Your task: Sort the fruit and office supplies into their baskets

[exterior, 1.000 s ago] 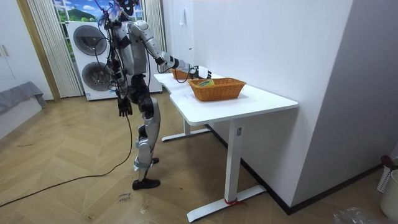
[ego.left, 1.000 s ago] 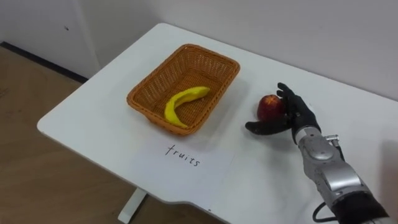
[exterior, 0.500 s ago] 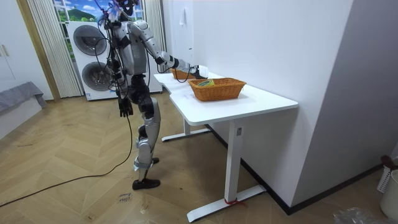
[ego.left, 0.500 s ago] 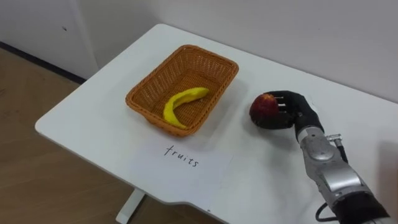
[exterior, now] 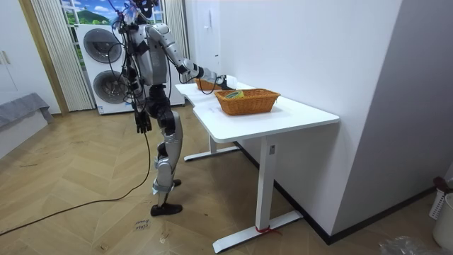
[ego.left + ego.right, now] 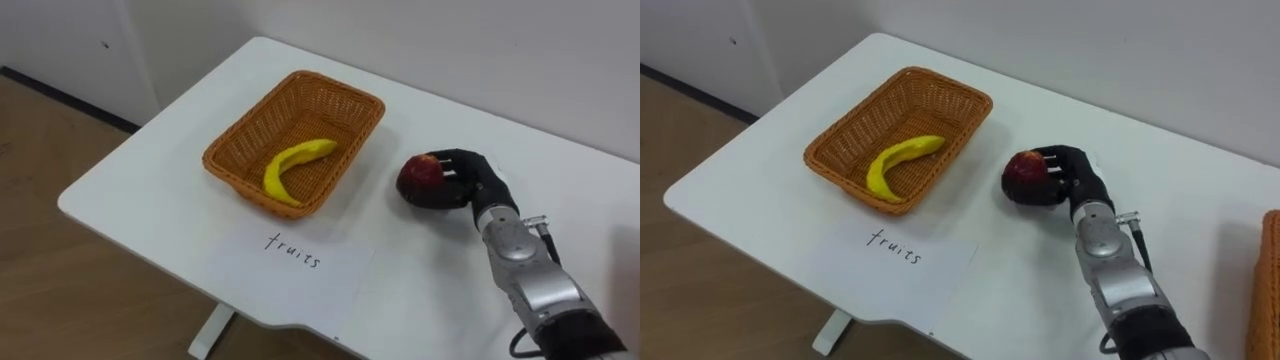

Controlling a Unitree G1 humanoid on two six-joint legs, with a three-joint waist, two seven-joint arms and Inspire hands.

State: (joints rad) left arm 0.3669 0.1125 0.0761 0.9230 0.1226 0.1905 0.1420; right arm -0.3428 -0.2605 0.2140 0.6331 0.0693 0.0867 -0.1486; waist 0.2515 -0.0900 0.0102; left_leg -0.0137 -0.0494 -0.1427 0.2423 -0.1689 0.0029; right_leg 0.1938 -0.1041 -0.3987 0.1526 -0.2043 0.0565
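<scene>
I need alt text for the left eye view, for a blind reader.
The right hand grips a red apple to the right of a wicker basket that holds a banana. A paper label lies on the white table before the basket.

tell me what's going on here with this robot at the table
The robot stands at a white table, sorting fruit. Its right hand is curled round a red apple, just right of a brown wicker basket that already holds a yellow banana. I cannot tell whether the apple is off the tabletop yet. A white paper label sheet lies in front of the basket. The left hand hangs at the robot's side.
</scene>
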